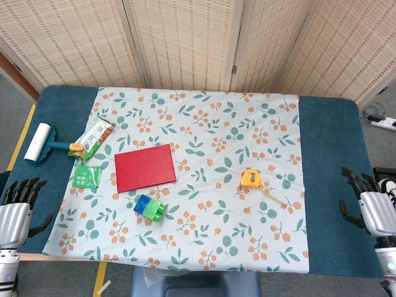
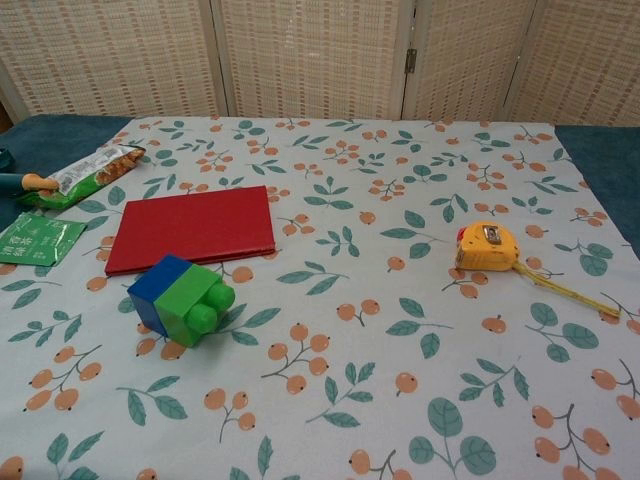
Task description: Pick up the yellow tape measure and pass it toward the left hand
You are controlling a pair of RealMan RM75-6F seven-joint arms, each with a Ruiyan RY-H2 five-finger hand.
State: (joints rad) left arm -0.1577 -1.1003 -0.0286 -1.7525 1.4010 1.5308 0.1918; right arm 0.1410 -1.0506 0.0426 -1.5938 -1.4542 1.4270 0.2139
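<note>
Tape measure [image 1: 250, 178] is lying well ahead-left of the right hand [image 1: 371, 207], strip trailing out. Likely hard, smooth, fairly heavy; gripping across its flat sides seems best. Both hands are resting spread, holding nothing; left hand [image 1: 17, 207] is waiting far across.

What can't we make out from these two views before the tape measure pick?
- Left hand, right hand: absent from chest view; in head view both sit at the frame edges.
- Tape measure: markings on its pulled-out blade too small to read.
- Green packet: cut by chest view's left edge, print illegible.
- Lint roller: only its handle tip shows in chest view.
</note>
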